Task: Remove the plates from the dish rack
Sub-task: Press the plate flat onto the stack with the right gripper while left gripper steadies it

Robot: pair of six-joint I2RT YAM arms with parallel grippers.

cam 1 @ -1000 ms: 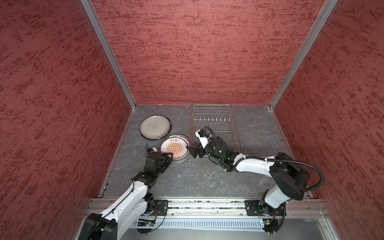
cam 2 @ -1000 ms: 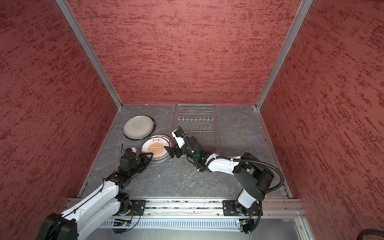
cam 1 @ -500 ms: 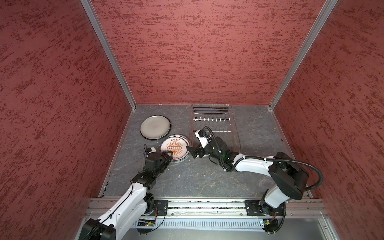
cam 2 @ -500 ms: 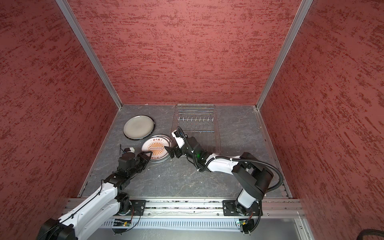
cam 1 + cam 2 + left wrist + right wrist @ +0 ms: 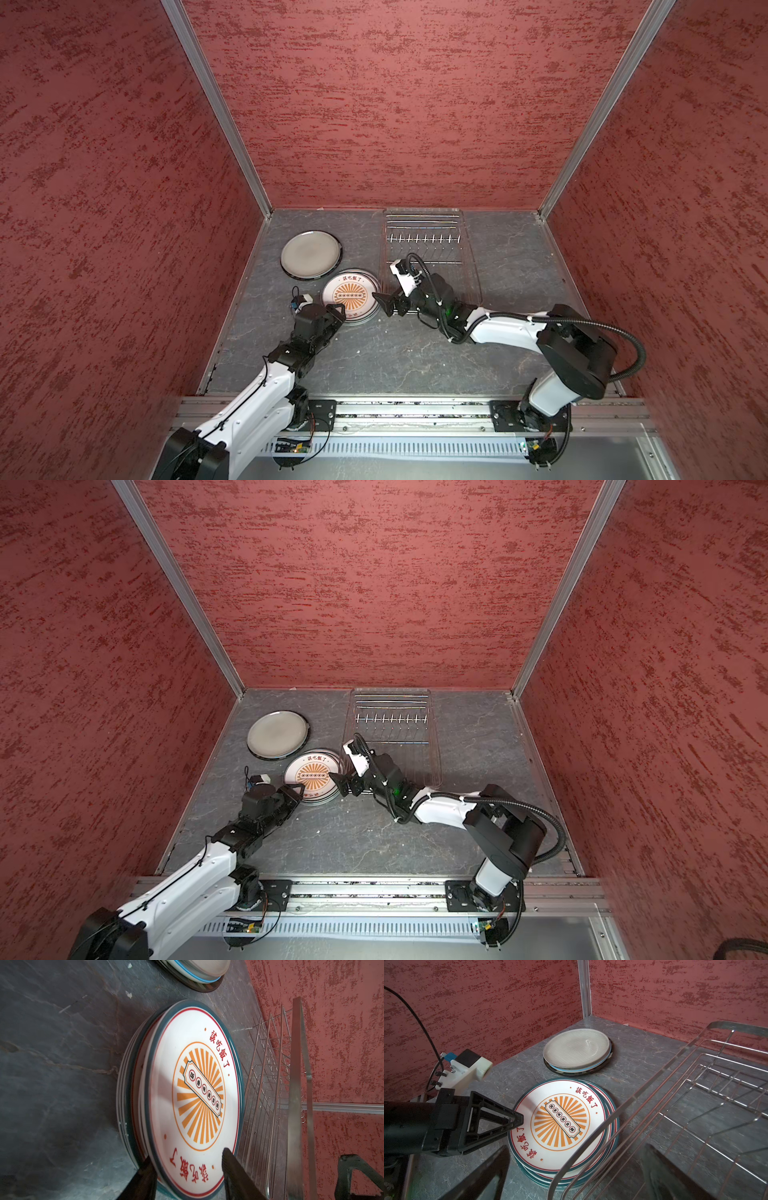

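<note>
Orange sunburst plate (image 5: 197, 1093) lies flat — left fingers (image 5: 234, 1174) straddle its rim.

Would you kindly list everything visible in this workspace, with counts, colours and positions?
round white plates with orange sunburst print: one stack, number unclear; white, orange and red with teal rims; flat on the table by the rack's near left corner
round plain grey plate: one; grey; back left, lying on at least one dark-rimmed plate
silver wire dish rack: one; silver; back, right of centre, no plates in it
grey stone-look table: one; dark grey
red textured walls: three; around the table
left gripper: one; black; at the sunburst stack's rim, grip unclear
right gripper: one; black; open, at the rack's near corner
</note>
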